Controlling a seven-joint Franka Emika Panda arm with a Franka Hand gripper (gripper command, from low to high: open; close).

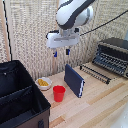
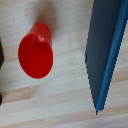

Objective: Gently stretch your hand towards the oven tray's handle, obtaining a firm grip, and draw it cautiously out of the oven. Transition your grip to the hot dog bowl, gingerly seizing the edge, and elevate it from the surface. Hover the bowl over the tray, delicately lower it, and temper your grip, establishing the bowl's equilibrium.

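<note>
The gripper (image 1: 61, 52) hangs high above the wooden worktop (image 1: 100, 102), its two blue-tipped fingers (image 1: 67, 51) spread apart and pointing down with nothing between them — it holds no object. Below it stands a dark blue book-like slab (image 1: 74, 80), upright on its edge. Just beside that slab, toward the exterior view's left, sits a red cup (image 1: 59, 93); the wrist view looks straight down on the cup's open mouth, with the blue slab close alongside.

The hot dog bowl (image 1: 43, 83) rests on the worktop beyond the cup, near the edge of a big black fabric case (image 1: 17, 97) that fills the exterior view's lower left. Yellow-orange food shows inside the bowl. The oven (image 1: 114, 55) stands at the exterior view's right, well apart from the bowl, and the oven tray (image 1: 111, 63) lies at its front, slats visible. A narrow black wire rack (image 1: 95, 73) lies on the worktop in front of the oven — between it and the blue slab.
</note>
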